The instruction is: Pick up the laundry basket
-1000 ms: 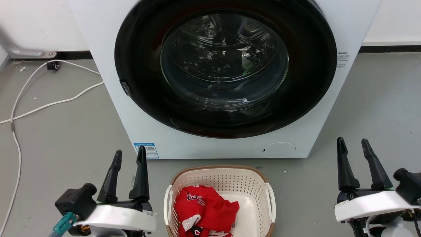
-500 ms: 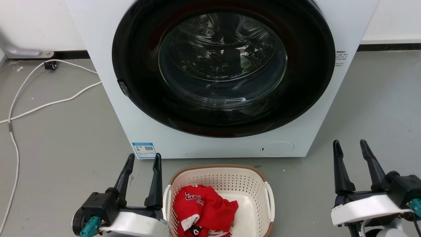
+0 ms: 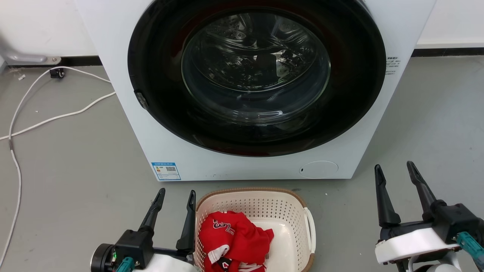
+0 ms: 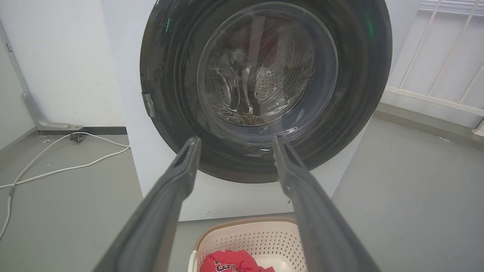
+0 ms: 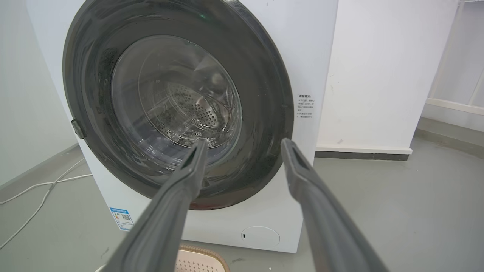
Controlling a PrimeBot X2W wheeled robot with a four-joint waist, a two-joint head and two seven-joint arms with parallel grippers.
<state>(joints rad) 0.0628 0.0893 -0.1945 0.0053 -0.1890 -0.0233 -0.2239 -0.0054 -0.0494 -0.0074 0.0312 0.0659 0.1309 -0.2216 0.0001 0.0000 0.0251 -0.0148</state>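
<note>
Basket: laundry basket [image 3: 261, 207] stands on the floor [image 3: 75, 170] just before the washing machine [image 3: 113, 37], between the two arms; cream plastic, rounded-rectangular, walls pierced with rows of small holes, brown woven-look rim, smooth white handle on its right side
Contents: crumpled red garment [image 3: 234, 238] with white trim, soft folds heaped toward the basket's left half
Left pincer [image 3: 177, 192]: open, two long dark tapering fingers spread around nothing; inner finger right against the basket's left edge, contact cannot be told
Right pincer [image 3: 393, 165]: open and empty, well apart from the basket, off to its right
Machine: boxy glossy white, black round door, domed clear glass, perforated steel drum behind
Floor: matt grey; thin white cable [image 3: 56, 119] curves along the left
</note>
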